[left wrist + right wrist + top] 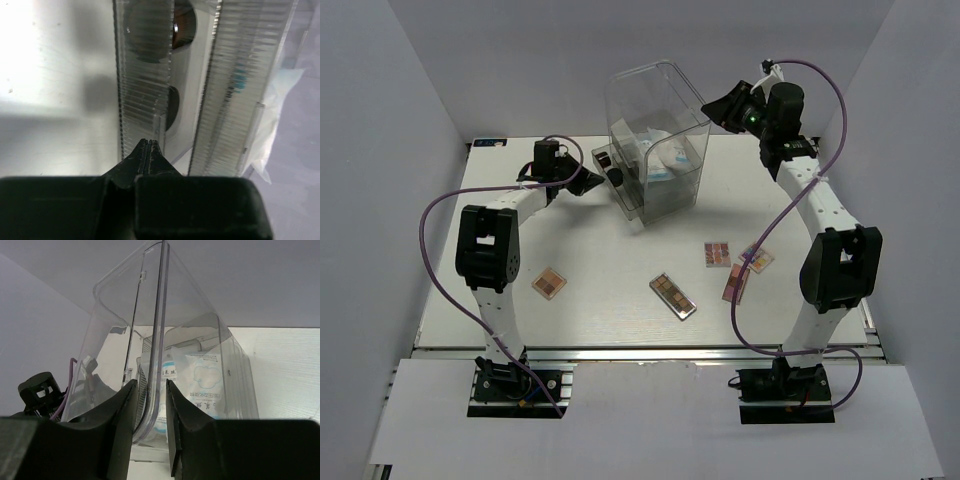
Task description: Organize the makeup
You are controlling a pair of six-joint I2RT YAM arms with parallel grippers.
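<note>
Left arm (485,240): one. I see it stretched forward over the worktop (610,240). The left gripper (147,146) has its fingers pressed together on nothing, tips right at the ribbed front of the clear drawer box (655,150).

Right arm (840,265): one, raised high toward the far right. The right gripper (150,385) straddles the edge of the box's upright lid (655,95), one finger on each side. I cannot tell whether they actually pinch the plastic.

Eyeshadow palettes (673,296): five, all flat on the worktop. One brown lies near the left arm, one long brown lies centre, and three are clustered toward the right arm.

White packets (200,390): two, inside the box.

Round black jar (616,178): one, at the box's left-front face.

Round dark brown jar: one, just behind the black jar.
</note>
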